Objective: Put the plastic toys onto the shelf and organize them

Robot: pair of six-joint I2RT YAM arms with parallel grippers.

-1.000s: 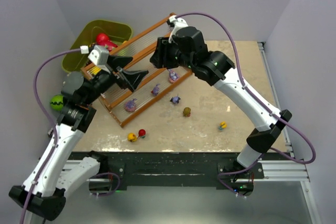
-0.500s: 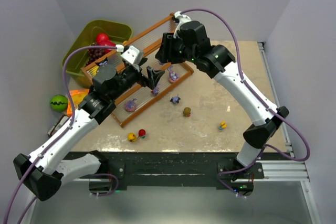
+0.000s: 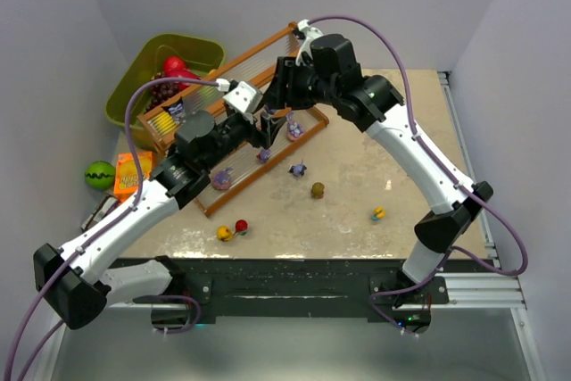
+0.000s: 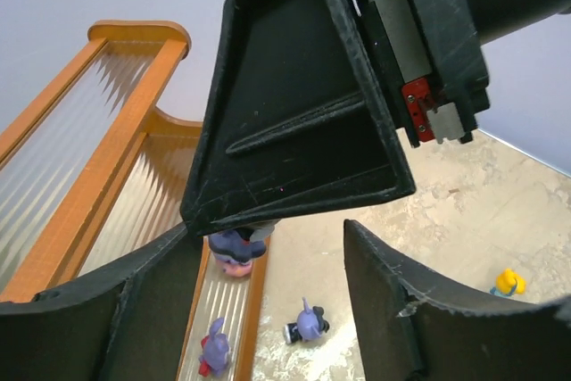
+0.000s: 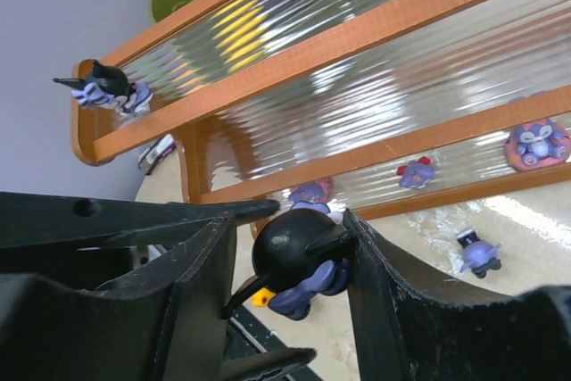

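Note:
My right gripper [image 5: 299, 260] is shut on a black-headed toy [image 5: 303, 256] with a purple body, held above the shelf's [image 3: 234, 62] low tier. The left gripper [image 3: 266, 124] meets it there, and its fingers [image 4: 393, 301] stand apart on either side of the right gripper's finger [image 4: 303, 113], touching nothing that I can see. Three purple toys [image 3: 221, 178] [image 3: 265, 154] [image 3: 294, 129] sit on the lowest tier. A dark toy [image 5: 107, 91] stands at the end of the top tier. On the table lie a purple toy [image 3: 298, 169], an olive one [image 3: 318, 190], two yellow ones [image 3: 378, 214] [image 3: 225, 234] and a red one [image 3: 241, 227].
An olive-green bin [image 3: 147, 55] with a red fruit [image 3: 174, 67] and grapes [image 3: 161, 91] stands behind the shelf's left end. A green striped ball [image 3: 98, 174] and an orange box [image 3: 134, 169] lie at the table's left edge.
The left arm swung right from the shelf's left end to the right gripper, and its jaws narrowed. The right gripper shifted slightly with its toy still held.

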